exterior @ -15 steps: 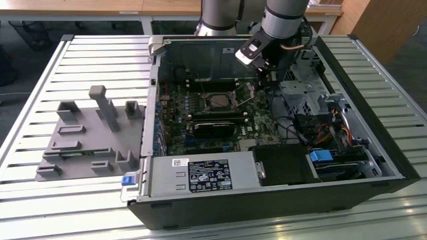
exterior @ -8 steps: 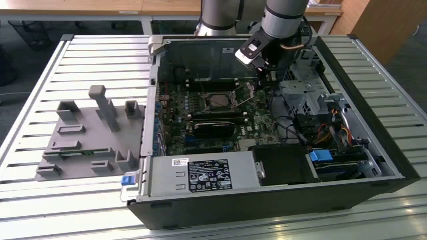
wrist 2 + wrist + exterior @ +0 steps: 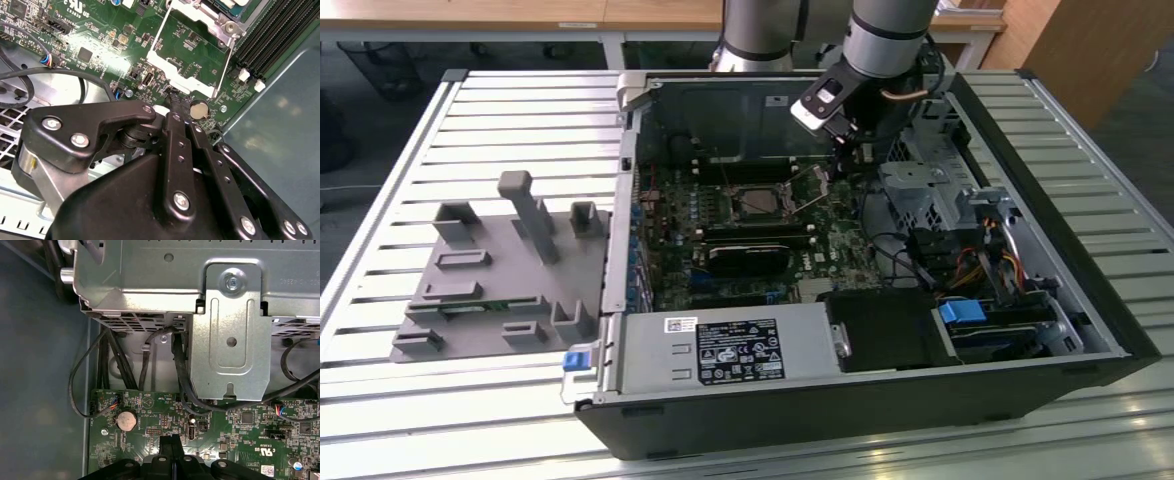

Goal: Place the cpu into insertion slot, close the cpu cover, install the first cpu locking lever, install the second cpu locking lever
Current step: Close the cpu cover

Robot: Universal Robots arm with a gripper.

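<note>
Both fingers (image 3: 165, 446) pressed together, low over motherboard (image 3: 235, 437), near coin battery (image 3: 126, 419)

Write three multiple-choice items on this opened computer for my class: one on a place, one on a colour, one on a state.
1. Where is the claw?
A. Over the circuit board inside the computer case
B. Over the grey fixture
C. Outside the case, on the slatted table

2. What colour is the circuit board?
A. Red
B. Green
C. White

3. How is the side of the computer case?
A. Shut by a panel
B. Wrapped in cloth
C. Open, with the inside exposed

Answers:
1. A, since both wrist views show the claw's tips just above the board.
2. B, since the board is green in all views.
3. C, since the exterior view looks straight in at the board and cables.
</note>
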